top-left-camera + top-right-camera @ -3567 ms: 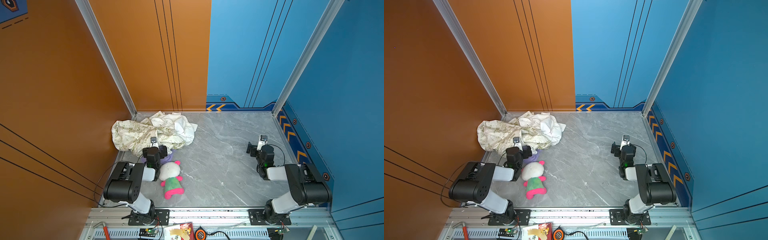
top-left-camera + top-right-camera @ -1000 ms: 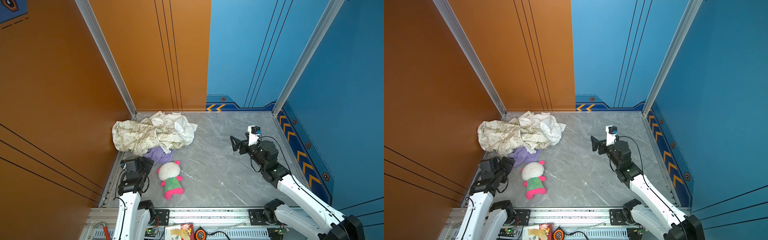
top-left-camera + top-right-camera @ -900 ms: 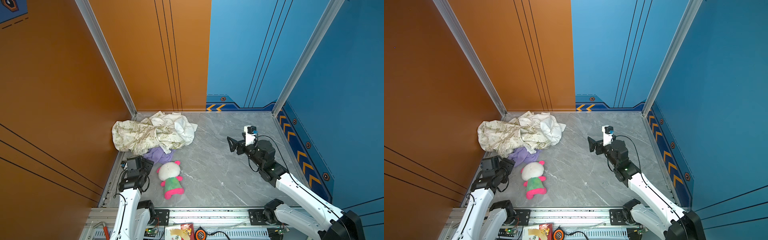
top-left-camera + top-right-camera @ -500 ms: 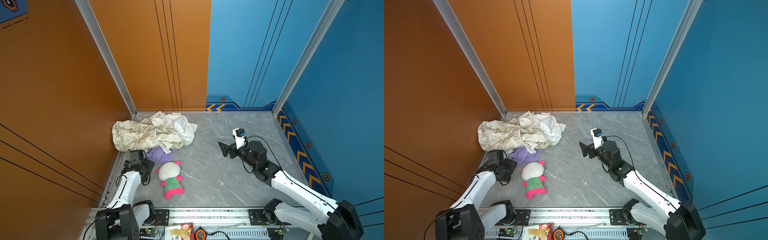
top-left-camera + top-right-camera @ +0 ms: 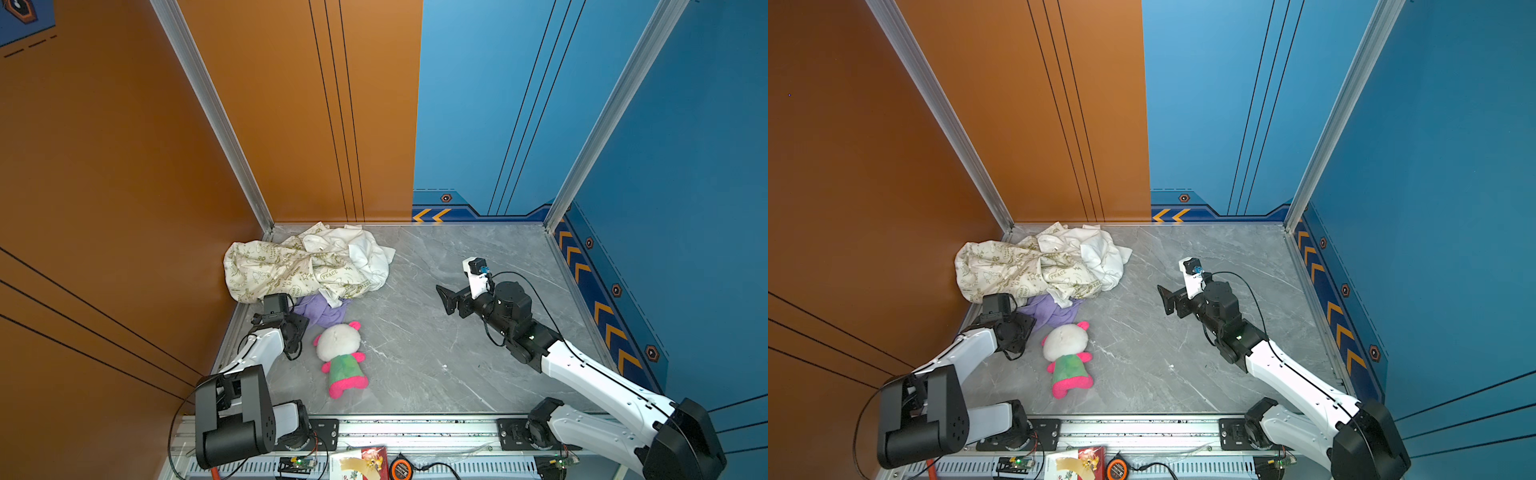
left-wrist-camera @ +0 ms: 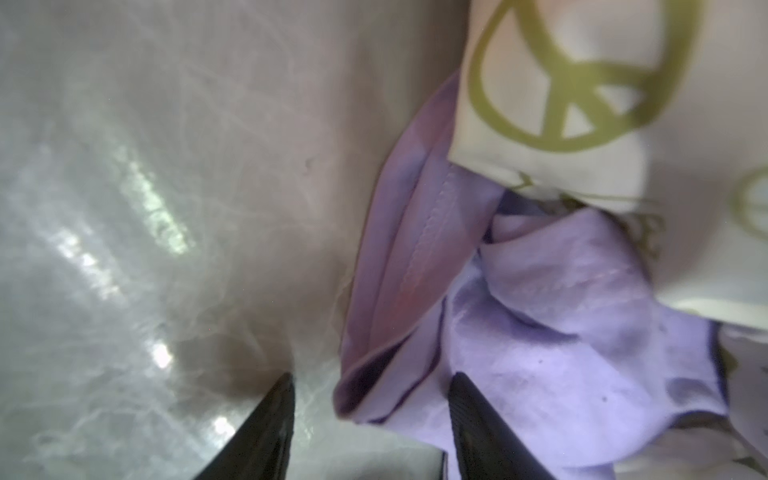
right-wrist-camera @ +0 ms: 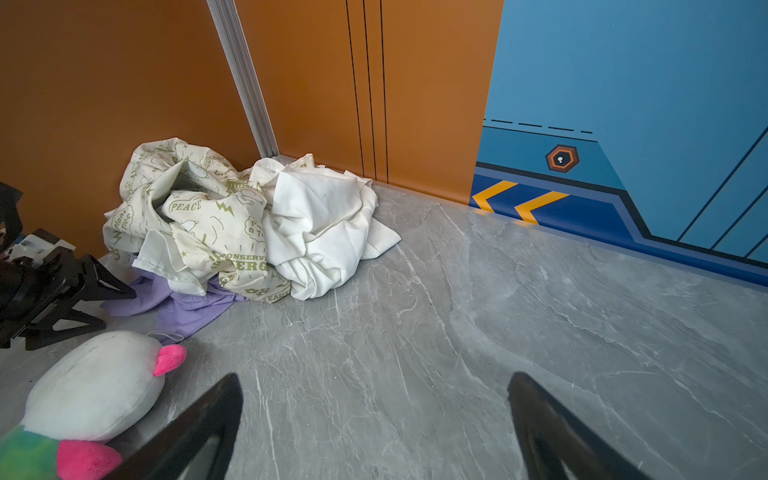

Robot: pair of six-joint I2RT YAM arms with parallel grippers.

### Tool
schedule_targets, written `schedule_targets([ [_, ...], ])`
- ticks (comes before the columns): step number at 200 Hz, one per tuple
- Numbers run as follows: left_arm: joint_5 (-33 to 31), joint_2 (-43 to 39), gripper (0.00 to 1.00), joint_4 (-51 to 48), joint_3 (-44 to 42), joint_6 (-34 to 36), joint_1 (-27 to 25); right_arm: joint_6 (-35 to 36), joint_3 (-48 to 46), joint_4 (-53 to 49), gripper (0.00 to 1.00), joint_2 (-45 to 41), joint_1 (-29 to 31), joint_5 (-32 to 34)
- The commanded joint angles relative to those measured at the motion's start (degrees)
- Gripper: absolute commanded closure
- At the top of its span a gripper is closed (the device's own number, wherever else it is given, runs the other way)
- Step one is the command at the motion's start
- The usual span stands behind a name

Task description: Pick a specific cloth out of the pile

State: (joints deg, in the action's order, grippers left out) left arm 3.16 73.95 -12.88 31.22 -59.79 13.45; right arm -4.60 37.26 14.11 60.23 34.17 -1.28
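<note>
The left gripper [image 6: 370, 386] sits low over the grey table [image 5: 436, 353] with its jaws standing apart. In the left wrist view one jaw is over bare table and the other over the purple cloth [image 6: 561, 332], so the cloth's folded, stitched edge lies between the tips and nothing is pinched yet. That fold runs lengthwise away from the gripper and disappears under the cream sheet printed with olive peace signs [image 6: 561, 83], so the jaws stand across the fold's long axis rather than along it. In both top views the purple cloth [image 5: 322, 309] pokes out from under the near edge of the pile [image 5: 307, 262], which is heaped in the back left corner, and it lies between the pile and the plush toy [image 5: 338, 353]. Most of the cloth appears buried, so the likely move is to clamp the exposed fold and draw it toward the front, away from the pile. The left arm is clearly the nearer one. The right gripper [image 5: 446, 297] is spread wide and empty, pointing toward the pile from well apart across open table.
</note>
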Motion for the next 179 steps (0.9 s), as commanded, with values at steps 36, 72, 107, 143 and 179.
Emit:
schedule_targets([
  [36,3.49,1.92,0.85,6.20,0.44,1.49,0.74,1.04,0.98,1.34,0.00,-0.71,0.45,1.28],
  [72,5.05,-2.68,1.00,6.49,0.74,2.19,0.70,1.21,0.36,1.73,0.00,-0.90,0.45,1.45],
  [107,6.30,-8.81,1.00,3.24,4.21,2.66,0.54,1.10,0.34,2.19,0.00,-0.79,0.41,1.33],
  [143,7.10,-14.16,1.00,-1.44,10.07,3.02,0.31,1.03,0.50,2.17,0.00,-0.97,0.48,1.28],
  [179,8.05,-16.34,1.00,-3.30,17.59,2.50,-0.04,0.70,0.67,2.32,0.00,-1.08,0.49,1.28],
])
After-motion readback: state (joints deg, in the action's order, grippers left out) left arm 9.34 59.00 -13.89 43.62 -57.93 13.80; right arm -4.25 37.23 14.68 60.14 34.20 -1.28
